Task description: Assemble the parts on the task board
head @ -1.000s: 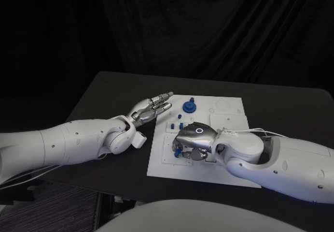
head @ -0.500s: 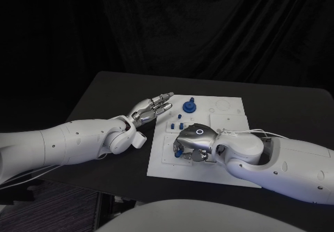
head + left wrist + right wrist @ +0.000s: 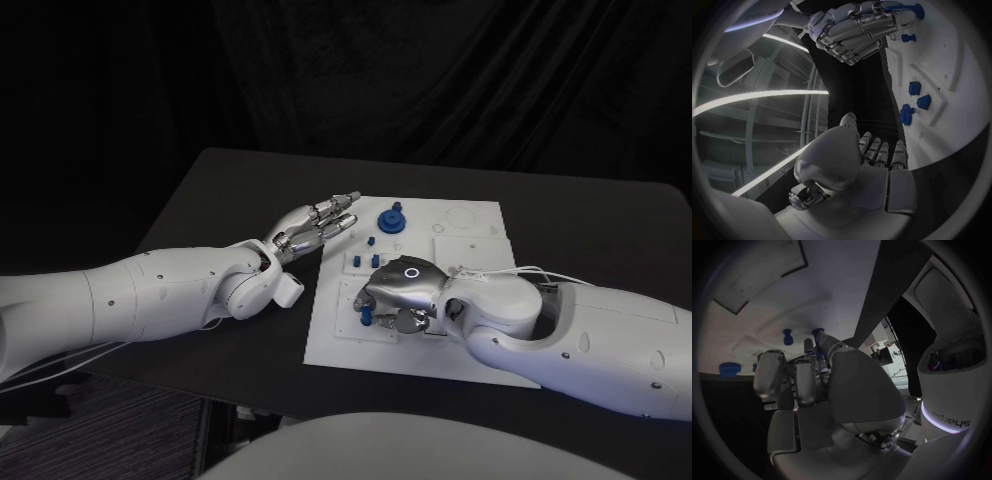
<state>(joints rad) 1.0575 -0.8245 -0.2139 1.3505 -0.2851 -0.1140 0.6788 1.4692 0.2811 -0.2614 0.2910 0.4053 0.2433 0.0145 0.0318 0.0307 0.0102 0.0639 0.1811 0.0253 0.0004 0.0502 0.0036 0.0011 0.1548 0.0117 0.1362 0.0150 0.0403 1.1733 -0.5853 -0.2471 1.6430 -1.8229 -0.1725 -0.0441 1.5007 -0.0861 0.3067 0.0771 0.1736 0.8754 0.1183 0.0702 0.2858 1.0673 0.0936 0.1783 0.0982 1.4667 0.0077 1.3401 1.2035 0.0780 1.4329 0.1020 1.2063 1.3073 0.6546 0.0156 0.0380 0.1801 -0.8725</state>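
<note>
Right hand (image 3: 401,292) is down on the near-left part of the task board (image 3: 476,255), fingers curled over a small blue part (image 3: 366,316) there, though whether they actually grip it I cannot tell, while the left hand (image 3: 315,226) hovers flat-fingered and empty beside the board's left edge. Several blue parts, a larger knobbed one (image 3: 392,218) among them, already stand farther back, and the board's far-right outlines look unfilled, so I judge the job partly done. Black table (image 3: 231,190) underneath, dark curtain (image 3: 433,80) behind.

Blue parts (image 3: 392,219) on white task board (image 3: 469,240)
</note>
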